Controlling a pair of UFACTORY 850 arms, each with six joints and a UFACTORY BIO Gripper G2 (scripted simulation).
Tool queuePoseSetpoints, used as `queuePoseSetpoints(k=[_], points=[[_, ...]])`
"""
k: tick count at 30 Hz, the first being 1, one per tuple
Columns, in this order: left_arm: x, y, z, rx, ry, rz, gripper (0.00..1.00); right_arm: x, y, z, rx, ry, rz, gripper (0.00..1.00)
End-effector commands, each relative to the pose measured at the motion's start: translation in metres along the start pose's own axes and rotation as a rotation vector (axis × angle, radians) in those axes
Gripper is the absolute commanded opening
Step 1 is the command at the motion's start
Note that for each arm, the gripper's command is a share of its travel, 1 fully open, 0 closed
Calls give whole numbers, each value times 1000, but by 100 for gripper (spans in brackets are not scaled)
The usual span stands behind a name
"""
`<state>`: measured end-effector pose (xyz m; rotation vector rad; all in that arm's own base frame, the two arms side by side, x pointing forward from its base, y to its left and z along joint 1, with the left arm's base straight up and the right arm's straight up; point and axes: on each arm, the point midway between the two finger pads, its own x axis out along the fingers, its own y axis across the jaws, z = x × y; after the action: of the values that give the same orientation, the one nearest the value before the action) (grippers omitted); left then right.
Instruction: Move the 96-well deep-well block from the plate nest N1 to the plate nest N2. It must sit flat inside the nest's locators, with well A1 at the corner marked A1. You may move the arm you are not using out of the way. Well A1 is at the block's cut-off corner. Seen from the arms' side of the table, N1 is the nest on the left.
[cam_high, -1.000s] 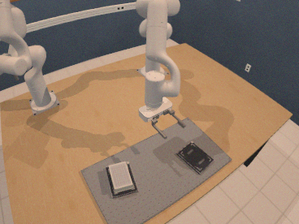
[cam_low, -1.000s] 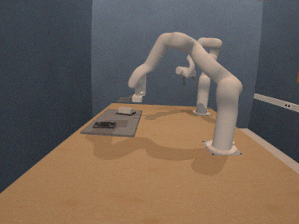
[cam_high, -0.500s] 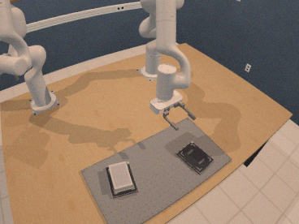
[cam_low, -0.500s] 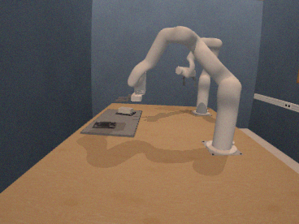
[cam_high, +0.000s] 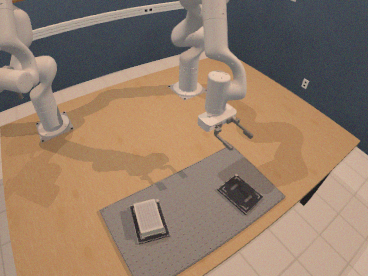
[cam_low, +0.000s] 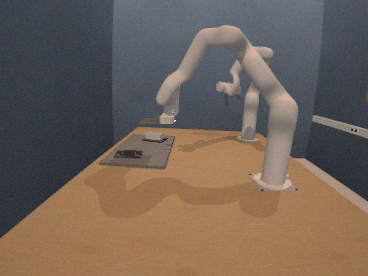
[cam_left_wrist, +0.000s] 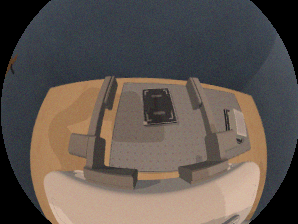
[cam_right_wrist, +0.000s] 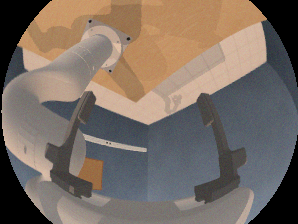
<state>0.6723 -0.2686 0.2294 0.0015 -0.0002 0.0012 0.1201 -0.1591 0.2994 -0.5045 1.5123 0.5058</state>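
The white deep-well block (cam_high: 148, 216) (cam_low: 155, 135) (cam_left_wrist: 239, 122) sits in the black nest N2 (cam_high: 154, 237) and looks level. Its cut-off corner is too small to make out. The black nest N1 (cam_high: 241, 193) (cam_low: 128, 154) (cam_left_wrist: 160, 106) is empty, with a light mark at one corner. My left gripper (cam_high: 241, 141) (cam_left_wrist: 152, 80) is partly open with nothing between its fingers. It hangs high, by the mat's arm-side edge near N1, away from the block. My right gripper (cam_low: 233, 103) (cam_right_wrist: 147, 95) is wide open and empty, raised near its own arm's base, far from both nests.
A grey perforated mat (cam_high: 192, 215) (cam_low: 162, 152) (cam_left_wrist: 137, 155) carries both nests on the wooden table (cam_high: 90, 170). The left arm reaches over the table towards the mat. The right arm stays back, and its view shows its own base (cam_right_wrist: 112, 42) and the walls.
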Motion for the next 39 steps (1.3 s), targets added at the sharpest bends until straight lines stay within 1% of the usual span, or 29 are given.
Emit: queuePoseSetpoints(k=[1, 2, 4, 19, 21, 36, 38, 39], points=[[1, 24, 8, -2, -2, -1, 37, 0, 0, 0, 0, 0, -1, 100], [1, 29, 9, -2, -2, -1, 37, 0, 0, 0, 0, 0, -1, 100], [1, 29, 9, -2, -2, -1, 37, 0, 0, 0, 0, 0, -1, 100], [4, 101, 28, -2, -2, -1, 37, 0, 0, 0, 0, 0, -1, 100], [4, 101, 28, -2, -2, -1, 37, 0, 0, 0, 0, 0, -1, 100], [6, 174, 47, -2, -2, -1, 37, 0, 0, 0, 0, 0, -1, 100], [6, 174, 47, -2, -2, -1, 37, 0, 0, 0, 0, 0, -1, 100], [6, 179, 48, -2, -2, -1, 37, 0, 0, 0, 0, 0, -1, 100]])
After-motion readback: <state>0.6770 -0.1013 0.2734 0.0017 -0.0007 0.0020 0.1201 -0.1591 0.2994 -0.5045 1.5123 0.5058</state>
